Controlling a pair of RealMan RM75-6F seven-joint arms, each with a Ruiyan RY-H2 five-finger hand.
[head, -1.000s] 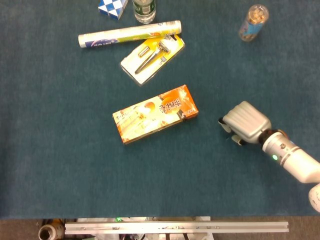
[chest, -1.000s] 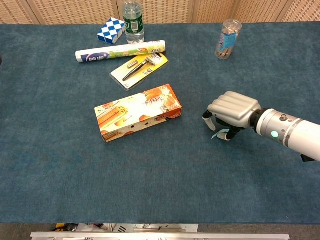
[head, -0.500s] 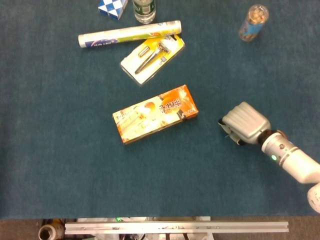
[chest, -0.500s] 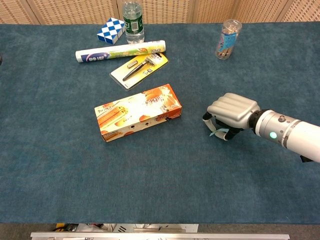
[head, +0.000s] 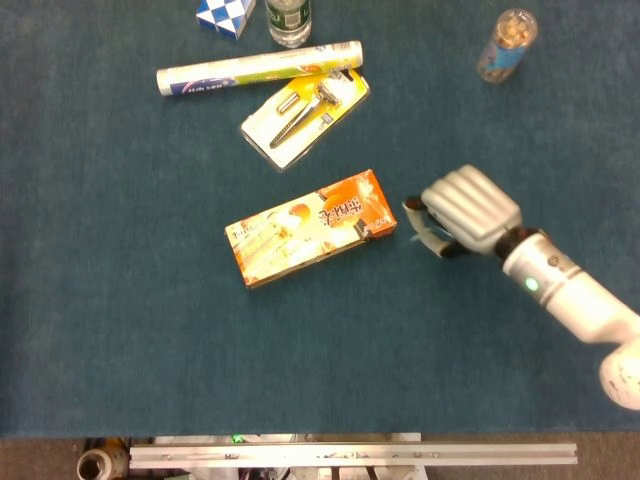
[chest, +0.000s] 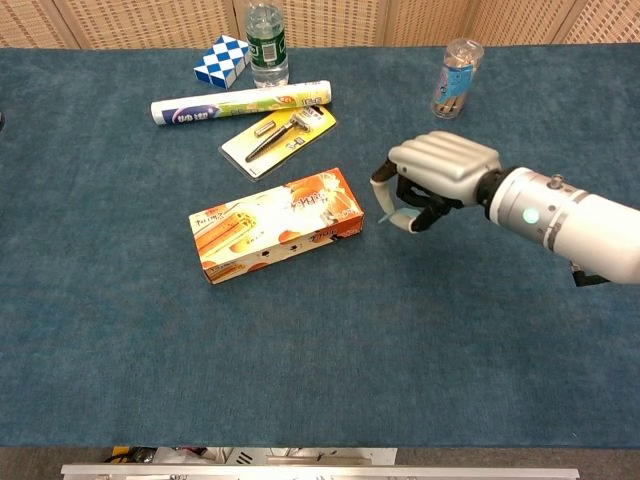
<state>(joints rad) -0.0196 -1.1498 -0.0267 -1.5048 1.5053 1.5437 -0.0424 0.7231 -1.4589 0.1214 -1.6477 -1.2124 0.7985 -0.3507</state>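
My right hand (head: 458, 212) (chest: 430, 178) hovers over the blue cloth just right of an orange snack box (head: 310, 228) (chest: 276, 225), which lies flat at the middle of the table. The hand is palm down. Its fingers are bent downward and meet the thumb, and a thin light-blue strip is held between them. The thumb side is a short gap from the box's right end, not touching it. The silver forearm runs off to the lower right. My left hand shows in neither view.
At the back lie a razor on a yellow card (head: 304, 107) (chest: 279, 134), a long white roll (head: 258, 68) (chest: 240, 101), a blue-white cube puzzle (chest: 222, 61) and a green-labelled bottle (chest: 265, 45). A clear jar (head: 505, 45) (chest: 455, 78) stands at the back right. A metal rail (head: 350, 455) runs along the near edge.
The right hand has moved up and to the left, from lower right of the box to right beside its right end. The box and other things have not moved.
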